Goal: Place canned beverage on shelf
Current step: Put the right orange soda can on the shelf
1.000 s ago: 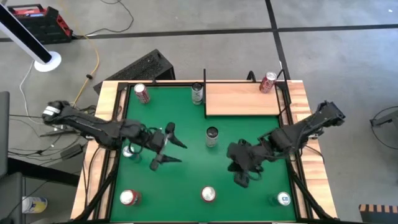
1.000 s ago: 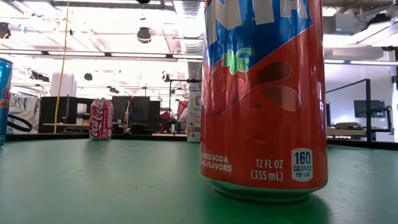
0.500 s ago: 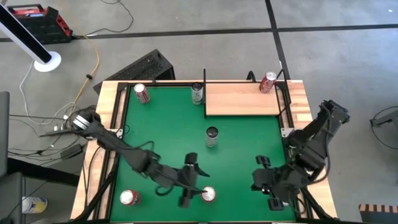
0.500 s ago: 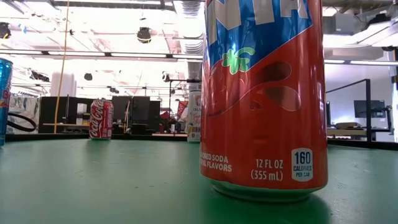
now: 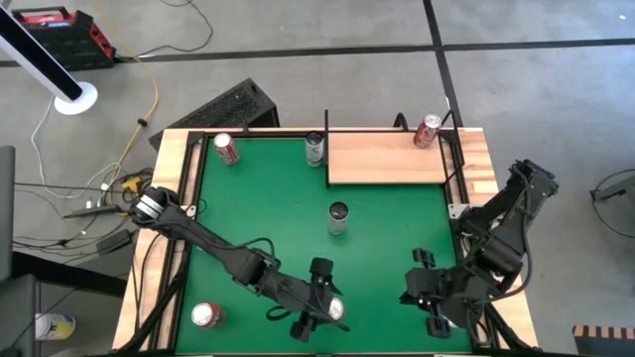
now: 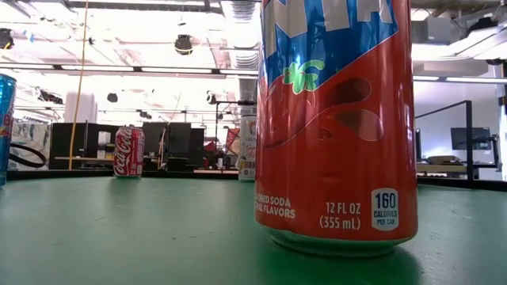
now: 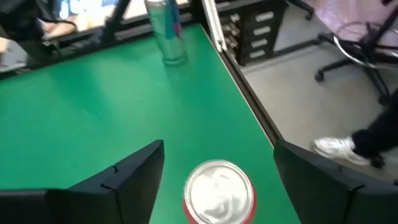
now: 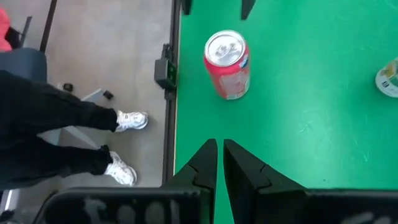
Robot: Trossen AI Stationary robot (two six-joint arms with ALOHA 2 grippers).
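Note:
A red can with a silver top (image 5: 334, 310) stands upright on the green surface by the near edge's middle. It fills the low view (image 6: 337, 127) and shows in the right wrist view (image 8: 227, 65). My left gripper (image 5: 319, 297) is open. Its fingers are still above and short of the can (image 7: 217, 199). My right gripper (image 5: 409, 294) hovers near the near right corner, shut and empty (image 8: 219, 149). The pale wood shelf (image 5: 387, 159) lies at the far right. A red can (image 5: 429, 131) stands on its far right corner.
Other cans stand on the green: red far left (image 5: 225, 149), pale beside the shelf (image 5: 315, 149), one in the middle (image 5: 338, 216), red near left (image 5: 205, 315), a slim blue one (image 7: 166, 31) near the right corner. A person's legs (image 8: 56, 124) show beyond the near edge.
My left gripper has travelled from the table's left middle toward the near edge and rightward, ending open above and short of the red can. My right gripper has gone toward the near right corner and then kept still. No can has moved.

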